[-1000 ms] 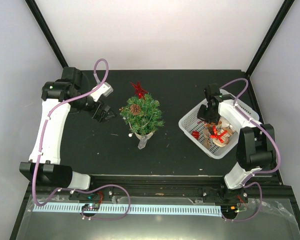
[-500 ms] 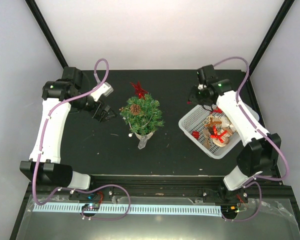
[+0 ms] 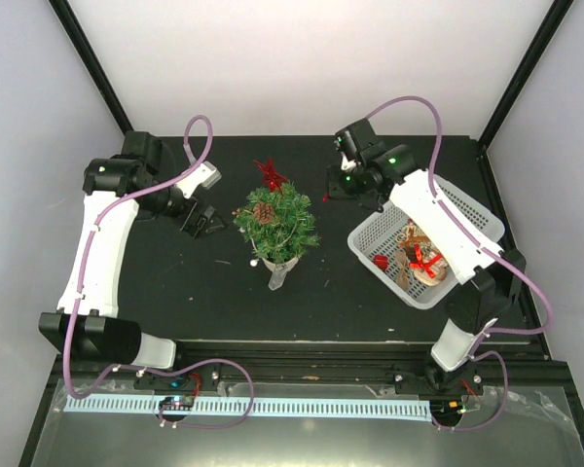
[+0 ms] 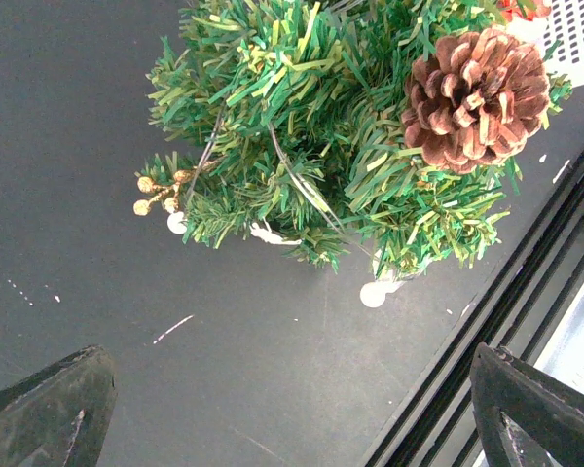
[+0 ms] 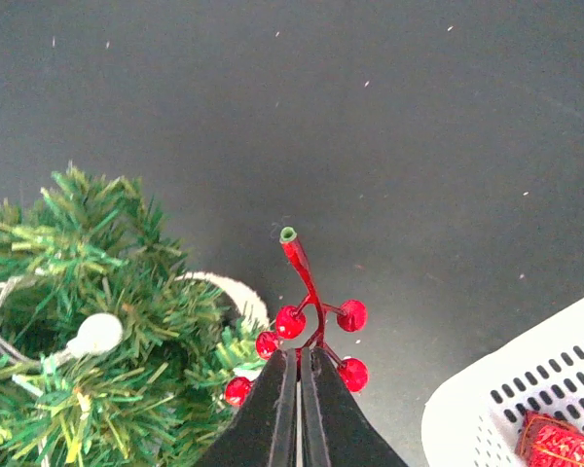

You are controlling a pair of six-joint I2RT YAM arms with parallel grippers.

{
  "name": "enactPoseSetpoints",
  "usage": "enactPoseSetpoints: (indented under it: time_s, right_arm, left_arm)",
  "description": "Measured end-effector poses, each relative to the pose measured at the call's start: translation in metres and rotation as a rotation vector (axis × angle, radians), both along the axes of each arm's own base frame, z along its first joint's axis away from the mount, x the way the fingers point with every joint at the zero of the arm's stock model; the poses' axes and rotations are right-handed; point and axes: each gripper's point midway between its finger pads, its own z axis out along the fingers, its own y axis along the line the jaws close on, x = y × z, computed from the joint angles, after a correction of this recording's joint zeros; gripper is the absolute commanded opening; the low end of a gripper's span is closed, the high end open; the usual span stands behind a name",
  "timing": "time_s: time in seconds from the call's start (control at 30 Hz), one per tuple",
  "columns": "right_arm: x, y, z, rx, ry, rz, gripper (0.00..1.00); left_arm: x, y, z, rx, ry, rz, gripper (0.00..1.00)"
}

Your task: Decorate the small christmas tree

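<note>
Now, tree: the small bushy green artificial christmas tree (image 3: 275, 222) stands on its whitish round base (image 3: 280, 272) near the middle of the black desk (image 3: 175, 282), between the two arms.
Tree decoration: a brown pine cone (image 4: 477, 97) sits in the branches, a red star-like ornament (image 3: 270, 175) is at the far side of the top, and a small gold berry twig (image 4: 156, 190) and a white round bead (image 5: 95, 333) are also in the needles.
Left fingers: the left fingers (image 3: 206, 222) are wide apart and hold nothing. They are just to the left of the tree and do not touch it. In the left wrist view the tree fills the upper part of the picture.
Right fingers: the right fingers (image 5: 298, 365) are pressed together on the stem of a red berry sprig (image 5: 311, 311), which has a green cut end pointing away from them. They are above the desk, between the tree and the basket and near the tree's right side.
Basket: the white perforated plastic basket (image 3: 365, 238) is on the right part of the desk, well apart from the tree. It contains several ornaments, among them a red gift box (image 5: 555, 443).
</note>
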Motion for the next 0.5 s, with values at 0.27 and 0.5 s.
enactPoseSetpoints:
  time_s: [0.27, 0.5]
  right_arm:
    - [-0.020, 0.017, -0.026, -0.032, 0.061, 0.067, 0.06]
    - [-0.037, 0.022, -0.057, -0.065, 0.126, 0.098, 0.06]
  left_arm:
    - [-0.001, 0.000, -0.004, 0.003, 0.011, 0.001, 0.99]
    - [-0.003, 0.000, -0.002, 0.003, 0.004, 0.001, 0.99]
